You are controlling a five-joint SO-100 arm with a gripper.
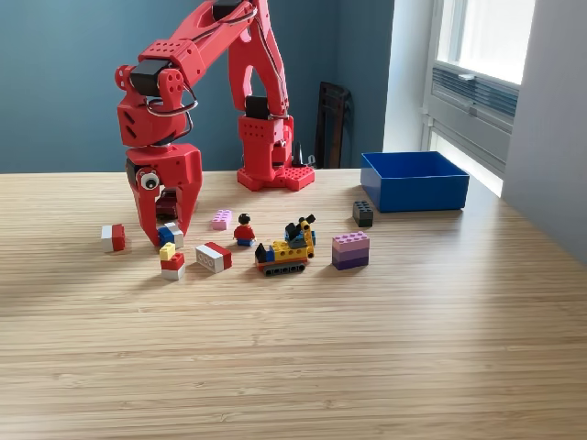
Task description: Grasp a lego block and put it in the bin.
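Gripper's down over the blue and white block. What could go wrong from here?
1. The gripper has a yellow-red-white stack close in front; closing may knock it.
2. The blue and white block is partly hidden, so the grip may be off-centre.
3. The blue bin lies far across, past other pieces.

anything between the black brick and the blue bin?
No. In the exterior view the tabletop between the black brick and the blue bin is bare wood; the brick sits just off the bin's near left corner, apart.

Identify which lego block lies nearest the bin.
The black block, just in front of the bin's near-left corner; all the other blocks lie farther to the exterior view's left.
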